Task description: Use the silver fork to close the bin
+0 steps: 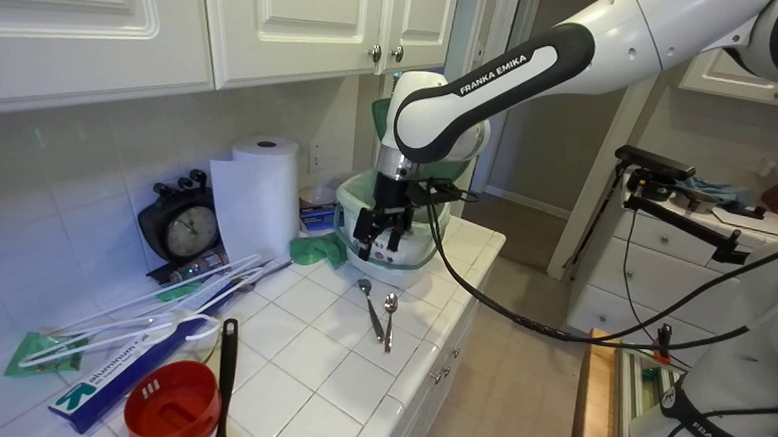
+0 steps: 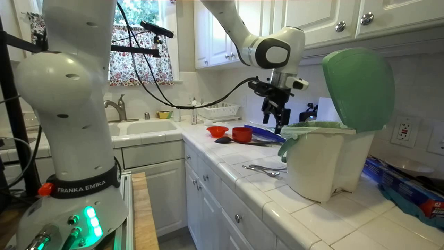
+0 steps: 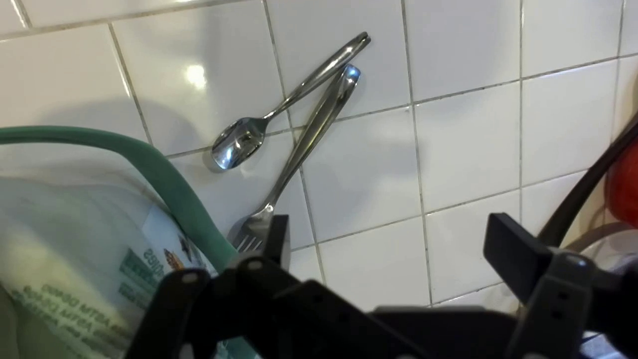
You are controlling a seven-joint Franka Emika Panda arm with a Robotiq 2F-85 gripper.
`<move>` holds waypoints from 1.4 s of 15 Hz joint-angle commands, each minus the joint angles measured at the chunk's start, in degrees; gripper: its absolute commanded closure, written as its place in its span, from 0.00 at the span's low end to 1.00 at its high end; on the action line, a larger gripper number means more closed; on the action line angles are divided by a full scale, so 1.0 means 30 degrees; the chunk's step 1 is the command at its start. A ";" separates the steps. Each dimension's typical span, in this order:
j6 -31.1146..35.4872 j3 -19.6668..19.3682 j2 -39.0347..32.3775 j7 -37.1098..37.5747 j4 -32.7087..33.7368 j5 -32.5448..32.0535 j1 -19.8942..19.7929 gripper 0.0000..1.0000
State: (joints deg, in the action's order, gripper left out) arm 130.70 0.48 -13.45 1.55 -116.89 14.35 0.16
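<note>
The silver fork lies on the white tiled counter beside a small spoon. The fork also shows in an exterior view and in the wrist view, where my left finger hides part of its tines. The bin stands on the counter, also seen in an exterior view and at the left of the wrist view. Its green lid is hinged up, open. My gripper is open and empty above the counter, close beside the bin in both exterior views.
The bin's green handle hangs at its front. A paper towel roll, a black clock, white hangers, a foil box, a red cup and a black ladle are on the counter. Cabinets hang above.
</note>
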 commanded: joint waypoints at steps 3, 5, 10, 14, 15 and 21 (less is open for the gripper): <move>0.0328 0.0184 -0.0594 0.0931 0.0364 0.0152 0.0058 0.00; 0.0431 0.0281 -0.1023 0.1124 0.0538 0.0232 0.0113 0.00; 0.0831 0.0314 -0.2008 0.2020 0.0562 -0.0148 0.0377 0.00; 0.1420 0.0046 -0.2627 0.3195 0.0356 -0.1217 0.0891 0.00; 0.1592 0.0038 -0.2715 0.3152 0.0205 -0.1460 0.0953 0.00; 0.3225 0.0026 -0.3731 0.2417 0.0100 -0.2293 0.0936 0.00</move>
State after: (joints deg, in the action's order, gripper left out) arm 136.81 0.96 -22.83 9.30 -116.81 9.53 2.58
